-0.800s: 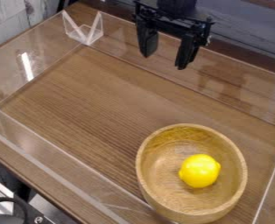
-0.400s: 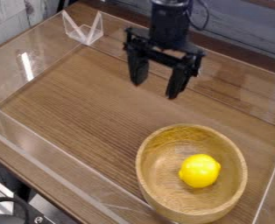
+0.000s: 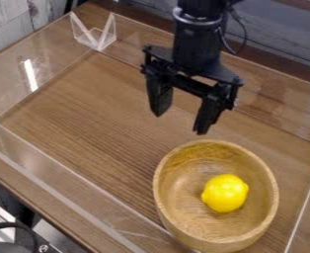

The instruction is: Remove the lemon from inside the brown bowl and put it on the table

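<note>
The two black fingers (image 3: 182, 111) of the gripper (image 3: 182, 115) stand wide apart and hold nothing; they point down above the worktop (image 3: 92, 109), a little beyond the far rim of the brown bowl (image 3: 185, 212). The top of the arm is cut off by the upper picture edge. There is one bowl, and its whole rim is in view. Inside the bowl lies one lemon (image 3: 225, 193), near the middle. Clear acrylic walls (image 3: 39, 69) border the worktop.
</note>
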